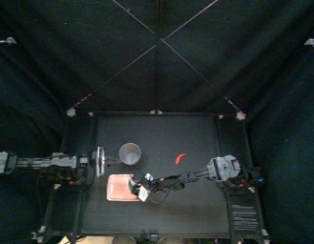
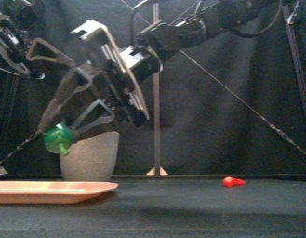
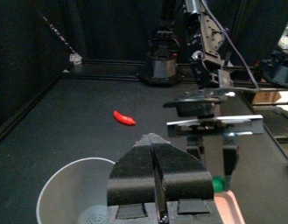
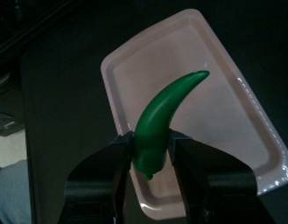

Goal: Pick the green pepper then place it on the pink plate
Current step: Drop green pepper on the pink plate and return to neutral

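The green pepper (image 4: 170, 115) hangs between the jaws of my right gripper (image 4: 150, 159), which is shut on its stem end. It hovers just above the pink plate (image 4: 220, 83); in the front view the pepper (image 2: 59, 139) sits a little over the plate (image 2: 49, 191) at the left. From above, the right gripper (image 1: 145, 193) reaches past the middle to the plate (image 1: 117, 189). My left gripper (image 3: 158, 191) rests shut and empty beside the grey cup (image 3: 71, 196), near the table's left side (image 1: 96, 156).
The tall grey speckled cup (image 1: 130, 152) stands just behind the plate. A small red chili (image 1: 179, 156) lies to the right of the cup, seen low at the right in the front view (image 2: 232, 181).
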